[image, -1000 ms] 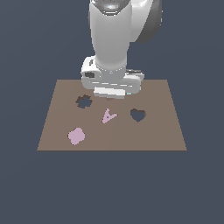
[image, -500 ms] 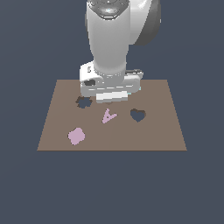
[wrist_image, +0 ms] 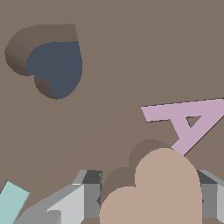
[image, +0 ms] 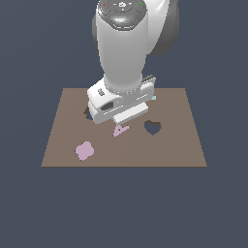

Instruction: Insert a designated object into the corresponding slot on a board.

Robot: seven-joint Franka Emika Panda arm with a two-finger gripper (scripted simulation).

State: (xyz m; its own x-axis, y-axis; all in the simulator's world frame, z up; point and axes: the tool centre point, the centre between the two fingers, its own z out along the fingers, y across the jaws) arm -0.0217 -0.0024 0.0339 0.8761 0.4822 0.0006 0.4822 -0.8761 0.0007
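the gripper [wrist_image: 151,197] is clenched on the peach heart piece [wrist_image: 157,192]: in the wrist view the heart sits between the two grey fingers [wrist_image: 89,192], one at each side, pressed against its edges. jaws only as far apart as the heart is wide. heart is lifted off the surface, its shadow falls on the brown below it. in the exterior view the heart itself can't be seen, hidden under the white arm [image: 123,63] & hand body.

the board [image: 184,145] is the brown square that serves as the table here; everything lies on it. gripper hangs over its middle, a bit toward the far edge.

heart slot [image: 152,128] is a dark heart cutout, open, toward the exterior view's right of centre, apart from the gripper. wrist view shows it too [wrist_image: 54,65], nothing in it, well clear of the held heart.

pink letter-a piece [image: 120,130] lies flat just beside the gripper, between it & the near edge; in the wrist view [wrist_image: 188,120] it is just next to the held heart, no contact that i can tell.

pink flower piece [image: 85,150] rests flat near the near-left corner. flower cutout [image: 87,112] mostly hidden behind the gripper, toward the left edge. pale teal piece [wrist_image: 11,203] shows only as a sliver; at the far side of the gripper.
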